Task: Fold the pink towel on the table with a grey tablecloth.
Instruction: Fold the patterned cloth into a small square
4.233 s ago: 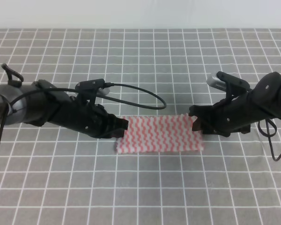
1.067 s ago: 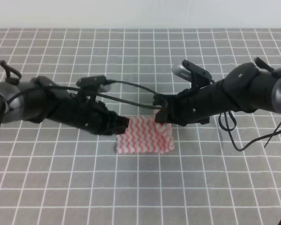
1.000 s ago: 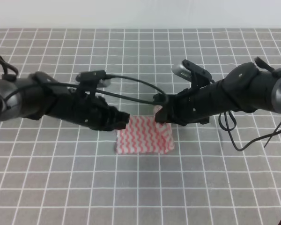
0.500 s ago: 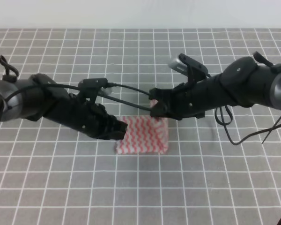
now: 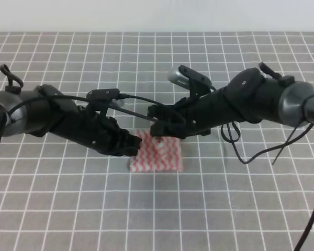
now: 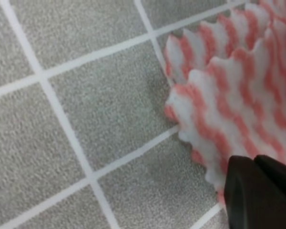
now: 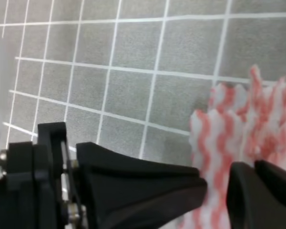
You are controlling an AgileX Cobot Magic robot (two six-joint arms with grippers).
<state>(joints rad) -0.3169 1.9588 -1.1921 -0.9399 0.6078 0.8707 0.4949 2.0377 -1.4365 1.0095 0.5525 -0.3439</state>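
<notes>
The pink towel [image 5: 159,157] lies near the middle of the table with a grey tablecloth [image 5: 225,209], doubled into a narrow patch. My left gripper [image 5: 135,146] is shut on its left edge. In the left wrist view two zigzag layers of the towel [image 6: 229,95] run into the dark fingertips [image 6: 260,191]. My right gripper [image 5: 158,133] has reached across and hangs just above the towel's left part, shut on the carried edge. The right wrist view shows that lifted edge [image 7: 238,124] in its fingertips [image 7: 262,191], with the left gripper [image 7: 133,186] close beside it.
Both black arms lie low over the cloth and nearly meet at the towel. A black cable [image 5: 141,99] arcs from the left arm toward the right one. More cable loops [image 5: 240,146] hang under the right arm. A pale wall [image 5: 157,15] borders the far edge.
My right gripper has travelled left with the towel's right edge, folding it over; the visible towel has shrunk from a wide strip to a narrow patch. The left gripper has stayed at the left edge.
</notes>
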